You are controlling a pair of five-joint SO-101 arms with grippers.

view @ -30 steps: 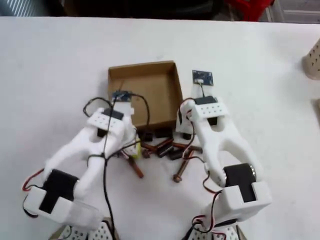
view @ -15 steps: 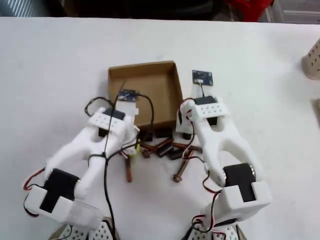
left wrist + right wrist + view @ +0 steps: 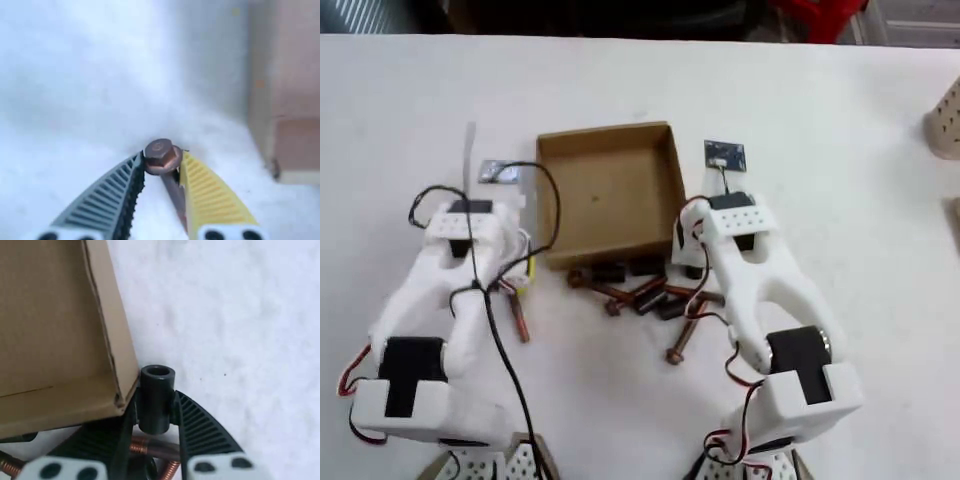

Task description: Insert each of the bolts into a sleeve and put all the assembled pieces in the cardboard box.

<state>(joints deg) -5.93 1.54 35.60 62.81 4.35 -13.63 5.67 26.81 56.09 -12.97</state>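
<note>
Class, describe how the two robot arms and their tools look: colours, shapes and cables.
The left arm and right arm have white shells with black motor blocks, plus black and red cables. The left tool has one grey and one yellow ribbed, tapering finger; the right tool has black ribbed ones.

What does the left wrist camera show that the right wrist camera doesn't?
Left wrist view alone: the left gripper closed on a bolt, gripping just below its hex head. Right wrist view alone: the right gripper holding a black sleeve beside the box corner, with loose bolts lying near its fingers. Both: a wall of the cardboard box and the white table.
</note>
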